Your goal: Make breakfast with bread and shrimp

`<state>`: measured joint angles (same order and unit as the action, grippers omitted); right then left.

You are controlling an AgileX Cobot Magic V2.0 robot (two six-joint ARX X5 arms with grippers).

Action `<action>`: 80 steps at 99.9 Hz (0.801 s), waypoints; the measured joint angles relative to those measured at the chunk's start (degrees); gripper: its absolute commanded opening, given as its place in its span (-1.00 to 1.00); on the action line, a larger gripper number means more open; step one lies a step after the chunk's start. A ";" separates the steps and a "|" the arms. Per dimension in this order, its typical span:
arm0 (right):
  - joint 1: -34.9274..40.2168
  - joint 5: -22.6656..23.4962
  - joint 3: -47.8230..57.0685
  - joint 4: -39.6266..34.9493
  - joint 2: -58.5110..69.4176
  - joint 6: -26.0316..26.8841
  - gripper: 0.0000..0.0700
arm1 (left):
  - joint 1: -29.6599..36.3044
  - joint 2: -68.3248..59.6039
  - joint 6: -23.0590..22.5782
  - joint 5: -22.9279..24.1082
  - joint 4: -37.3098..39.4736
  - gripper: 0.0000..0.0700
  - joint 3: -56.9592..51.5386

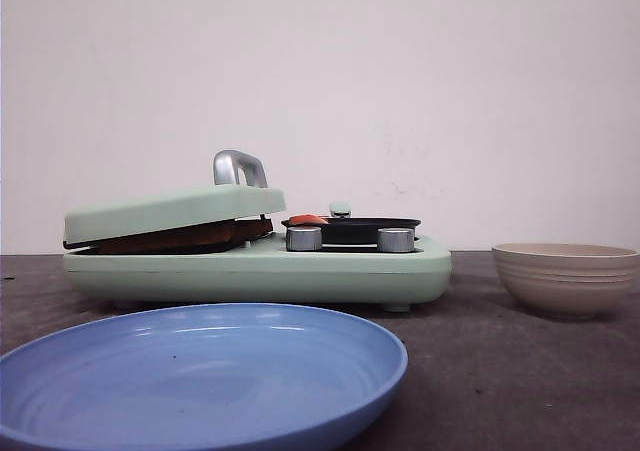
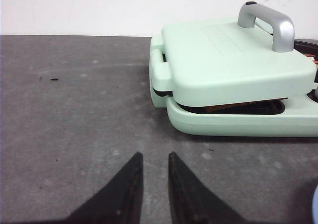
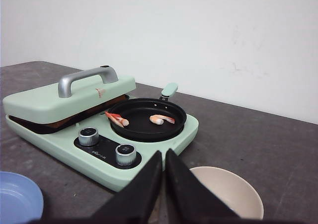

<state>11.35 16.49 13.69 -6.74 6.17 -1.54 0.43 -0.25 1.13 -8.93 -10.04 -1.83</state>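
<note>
The bread (image 1: 180, 237) lies inside the mint-green press of the breakfast maker (image 1: 250, 271). Only its brown crust edge shows under the nearly shut lid (image 1: 175, 211), and it also shows in the left wrist view (image 2: 238, 106). Two shrimp, one orange-red (image 3: 117, 118) and one pinkish (image 3: 162, 118), lie in the small black pan (image 3: 147, 129). One shows red in the front view (image 1: 308, 219). My left gripper (image 2: 155, 157) hovers over bare table in front of the press, its fingers a little apart and empty. My right gripper (image 3: 163, 154) is shut and empty, near the maker's knobs. Neither gripper shows in the front view.
A blue plate (image 1: 200, 371) sits at the front of the table, also in the right wrist view (image 3: 17, 196). A beige bowl (image 1: 567, 276) stands right of the maker, just below my right fingers (image 3: 233, 191). The lid has a silver handle (image 2: 268, 20). Two knobs (image 1: 303, 238) face forward.
</note>
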 measured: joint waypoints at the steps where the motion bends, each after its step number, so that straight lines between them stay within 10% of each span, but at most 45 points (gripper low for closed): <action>1: 0.00 0.00 0.00 0.02 0.00 0.00 -1.00 | 0.00 0.00 0.00 0.00 0.00 -1.00 0.00; 61: 0.00 -0.13 0.00 -0.17 0.00 0.00 -1.00 | 0.00 0.00 -0.11 -0.02 0.00 -1.00 0.00; 80: -0.17 -9.86 -0.07 -5.79 -0.17 1.31 -1.00 | 0.00 0.00 -0.13 0.00 0.00 -1.00 0.00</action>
<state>11.18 6.63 13.63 -12.53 6.00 -0.23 0.43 -0.25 0.99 -8.93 -10.04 -1.83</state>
